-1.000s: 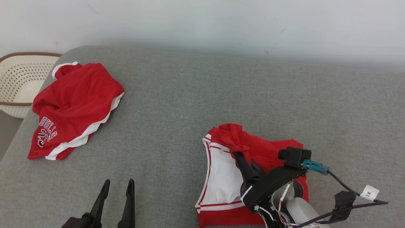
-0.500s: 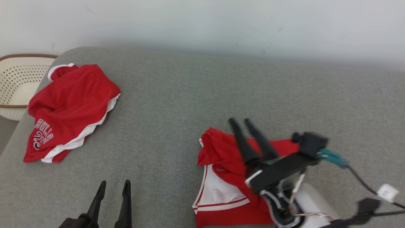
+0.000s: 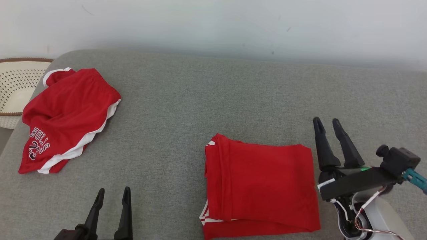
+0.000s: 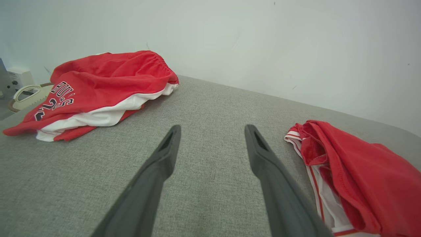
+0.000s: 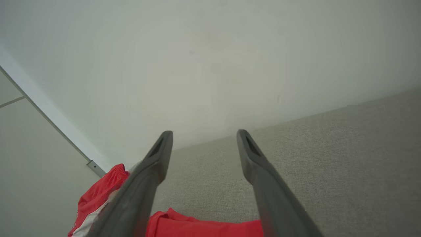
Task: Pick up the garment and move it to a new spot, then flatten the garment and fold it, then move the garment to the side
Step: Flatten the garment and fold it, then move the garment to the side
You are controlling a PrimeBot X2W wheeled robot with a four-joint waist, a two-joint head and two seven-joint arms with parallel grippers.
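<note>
The folded garment (image 3: 263, 186) was seen lying flat; the right claw (image 3: 326, 120) was held open beside it, the left claw (image 3: 113, 190) open too.

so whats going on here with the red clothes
A two-armed robot is folding laundry on a grey cushioned surface. The red garment lies folded into a neat rectangle at the front. The right pincer is open just off its right edge, holding nothing. The left pincer is open too, idle over bare fabric. A second red piece with Bulls lettering lies crumpled at the far left, near a perforated basket.
</note>
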